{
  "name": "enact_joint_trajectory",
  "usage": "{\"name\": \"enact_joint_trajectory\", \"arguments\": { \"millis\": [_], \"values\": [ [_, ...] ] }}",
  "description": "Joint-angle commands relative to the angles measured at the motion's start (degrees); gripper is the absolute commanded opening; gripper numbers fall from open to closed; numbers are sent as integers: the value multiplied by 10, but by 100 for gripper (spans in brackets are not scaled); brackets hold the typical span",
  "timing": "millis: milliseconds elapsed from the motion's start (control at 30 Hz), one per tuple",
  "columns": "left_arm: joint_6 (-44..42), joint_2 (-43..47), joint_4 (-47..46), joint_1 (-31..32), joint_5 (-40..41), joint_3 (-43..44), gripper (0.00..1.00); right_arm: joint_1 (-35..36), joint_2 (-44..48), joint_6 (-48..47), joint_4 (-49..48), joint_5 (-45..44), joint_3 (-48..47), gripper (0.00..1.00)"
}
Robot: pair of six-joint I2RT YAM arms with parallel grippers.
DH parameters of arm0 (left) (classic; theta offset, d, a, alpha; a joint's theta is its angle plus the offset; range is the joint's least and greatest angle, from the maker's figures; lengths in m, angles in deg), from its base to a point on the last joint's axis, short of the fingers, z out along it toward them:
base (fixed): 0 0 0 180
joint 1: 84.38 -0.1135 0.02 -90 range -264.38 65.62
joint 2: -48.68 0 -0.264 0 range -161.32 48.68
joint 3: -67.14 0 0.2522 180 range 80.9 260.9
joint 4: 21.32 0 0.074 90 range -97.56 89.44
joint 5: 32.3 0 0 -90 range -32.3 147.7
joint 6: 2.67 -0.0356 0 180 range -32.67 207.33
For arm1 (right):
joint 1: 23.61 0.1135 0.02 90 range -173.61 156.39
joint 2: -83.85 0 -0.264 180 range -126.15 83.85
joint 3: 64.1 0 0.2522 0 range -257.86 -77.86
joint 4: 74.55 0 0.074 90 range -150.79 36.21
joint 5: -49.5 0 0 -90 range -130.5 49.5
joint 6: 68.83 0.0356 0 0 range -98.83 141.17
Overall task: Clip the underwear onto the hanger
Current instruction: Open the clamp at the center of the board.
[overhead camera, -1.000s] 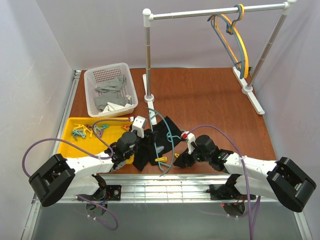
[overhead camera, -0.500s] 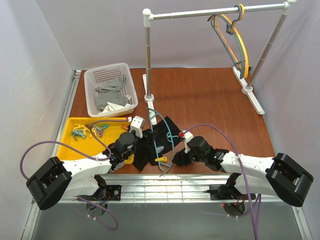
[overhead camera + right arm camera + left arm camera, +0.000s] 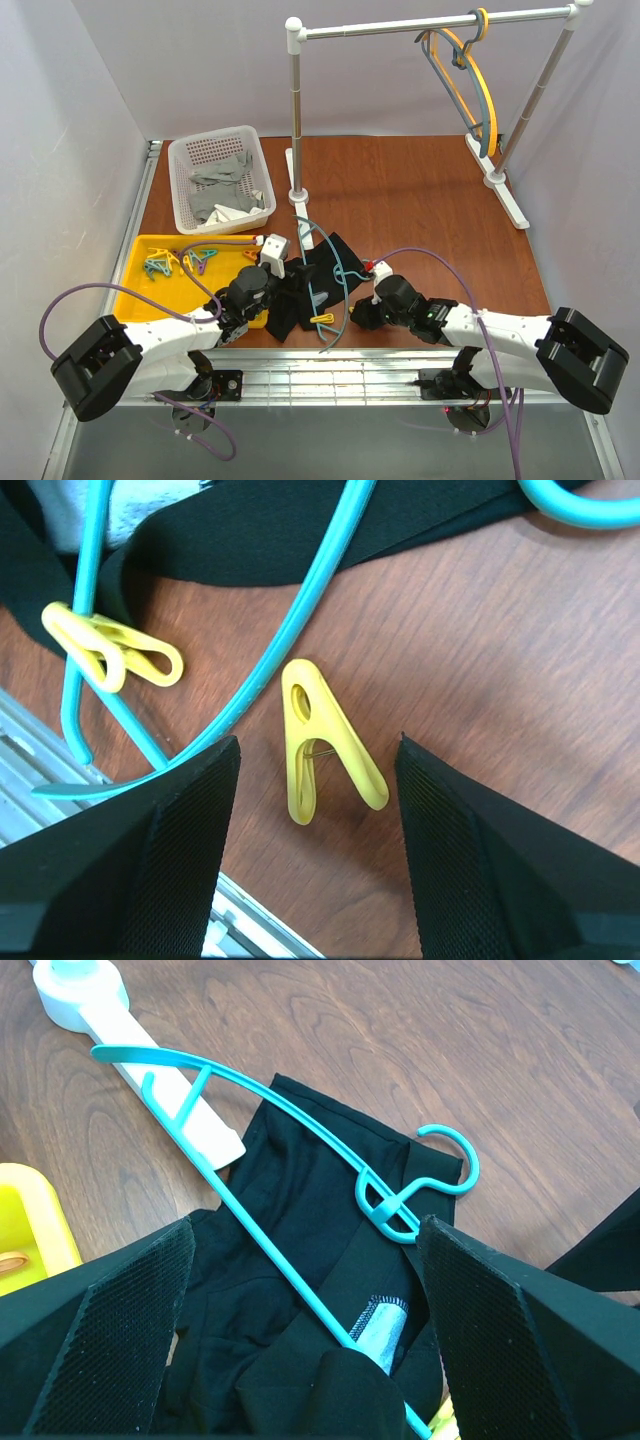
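The black underwear [image 3: 310, 285] lies crumpled at the near middle of the table. Across it lies the teal hanger [image 3: 343, 272]. One yellow clip [image 3: 110, 650] sits on the hanger's near end. My left gripper [image 3: 305, 1225] hangs open and wide over the underwear [image 3: 320, 1180] and the hanger's bar [image 3: 280, 1260], holding nothing. My right gripper [image 3: 318, 742] is low over the wood, open, its pads either side of a loose yellow clip [image 3: 330, 730] with a gap on each side. The hanger's arm [image 3: 303, 610] curves just left of that clip.
A white basket [image 3: 190, 160] of grey cloths stands at the back left. In front of it is a yellow tray [image 3: 140, 290] with several clips. A rack [image 3: 430, 22] at the back carries a yellow and a grey-blue hanger [image 3: 468, 85]. A metal rail [image 3: 330, 372] edges the near side.
My right gripper has barely moved and its jaws are still open around the loose yellow clip. The left arm has barely shifted and stays open.
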Motion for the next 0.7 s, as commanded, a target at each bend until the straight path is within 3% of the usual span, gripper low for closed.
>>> {"name": "enact_joint_trajectory", "arguments": {
  "millis": [0,400,667],
  "values": [
    [1,17,-10,-5,-8,-8,82,16,-27,35,124,-40,6,56],
    [2,32,-16,-5,-17,-15,82,57,-54,89,162,-84,-5,42],
    [5,28,-27,-5,-27,-18,82,114,-85,133,184,-95,-11,42]
  ]
}}
